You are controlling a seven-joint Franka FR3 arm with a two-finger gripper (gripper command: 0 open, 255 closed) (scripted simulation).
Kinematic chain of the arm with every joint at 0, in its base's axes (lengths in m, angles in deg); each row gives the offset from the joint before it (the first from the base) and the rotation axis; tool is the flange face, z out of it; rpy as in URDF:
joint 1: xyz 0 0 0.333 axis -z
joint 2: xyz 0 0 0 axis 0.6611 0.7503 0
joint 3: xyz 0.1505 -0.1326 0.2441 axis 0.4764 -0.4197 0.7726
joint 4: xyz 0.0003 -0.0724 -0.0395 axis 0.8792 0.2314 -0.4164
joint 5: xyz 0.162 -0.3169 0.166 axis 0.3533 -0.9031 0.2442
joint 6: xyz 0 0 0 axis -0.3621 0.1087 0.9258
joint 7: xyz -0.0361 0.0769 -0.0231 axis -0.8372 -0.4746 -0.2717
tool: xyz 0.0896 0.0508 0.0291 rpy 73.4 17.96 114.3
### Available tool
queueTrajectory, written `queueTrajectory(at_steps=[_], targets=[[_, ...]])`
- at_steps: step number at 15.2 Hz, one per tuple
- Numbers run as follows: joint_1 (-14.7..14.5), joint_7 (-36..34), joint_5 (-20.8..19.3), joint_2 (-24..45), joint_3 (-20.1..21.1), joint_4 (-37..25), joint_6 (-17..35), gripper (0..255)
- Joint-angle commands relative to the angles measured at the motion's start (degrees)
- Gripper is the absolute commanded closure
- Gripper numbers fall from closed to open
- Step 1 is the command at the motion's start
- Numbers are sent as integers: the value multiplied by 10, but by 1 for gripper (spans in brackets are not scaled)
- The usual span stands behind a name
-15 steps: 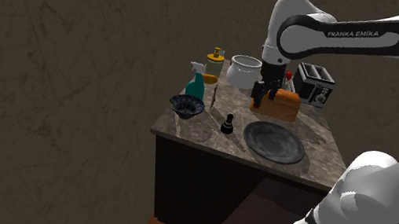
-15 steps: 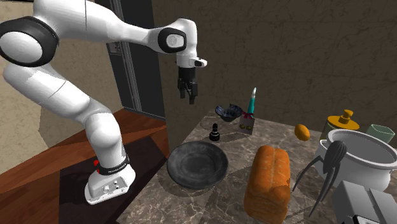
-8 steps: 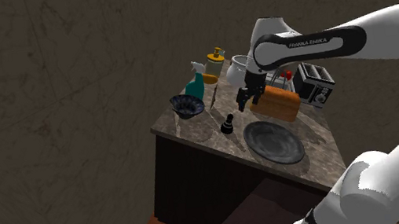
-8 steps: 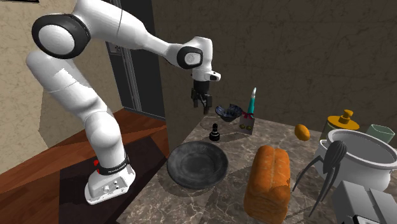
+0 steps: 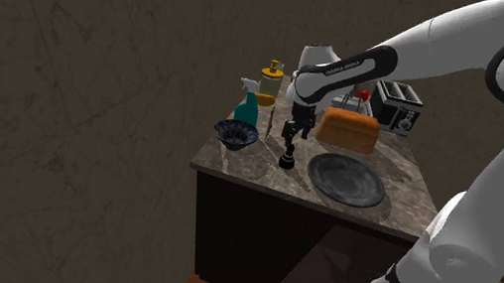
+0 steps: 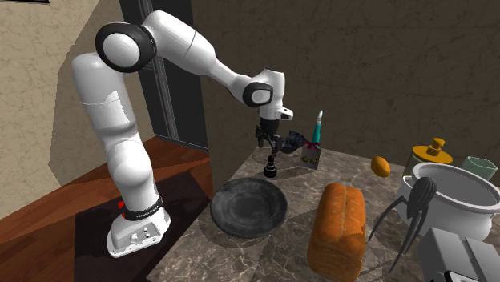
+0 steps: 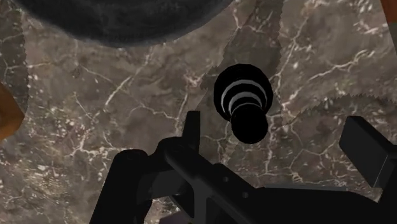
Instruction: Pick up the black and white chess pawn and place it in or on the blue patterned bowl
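- Hovering right over the black and white pawn [image 5: 287, 159], the black gripper [image 5: 290, 137] hangs at the end of the outstretched white arm [image 5: 447, 40].
- From the hand's own camera the gripper [image 7: 277, 132] is spread wide. One finger sits close beside the pawn [image 7: 245, 102] and the other stands well off, neither touching it, so nothing is held.
- The pawn shows up there as a round black head over white-ringed shoulders, upright on the brown veined marble counter [image 7: 95, 108].
- Across the table, the gripper [image 6: 271, 147] sits just above the pawn [image 6: 271, 167], which is near the counter's edge, beside the dark round plate [image 6: 248, 207].
- The blue patterned bowl [image 6: 288, 143] waits just behind, next to a teal spray bottle [image 6: 318, 128].
- An orange-brown loaf [image 6: 336, 228] lies beyond the plate.
- White lettering runs along the forearm's dark band [image 5: 336, 71], too small to read with certainty.
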Motion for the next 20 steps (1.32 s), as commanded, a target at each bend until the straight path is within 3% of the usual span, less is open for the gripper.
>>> queueTrajectory(at_steps=[1,9,17,18,20], targets=[[3,18,17,51,-3,-30,21,0],[6,25,27,87,-2,-8,79,0],[6,25,27,87,-2,-8,79,0],[6,25,27,87,-2,-8,79,255],[6,25,27,87,-2,-8,79,255]])
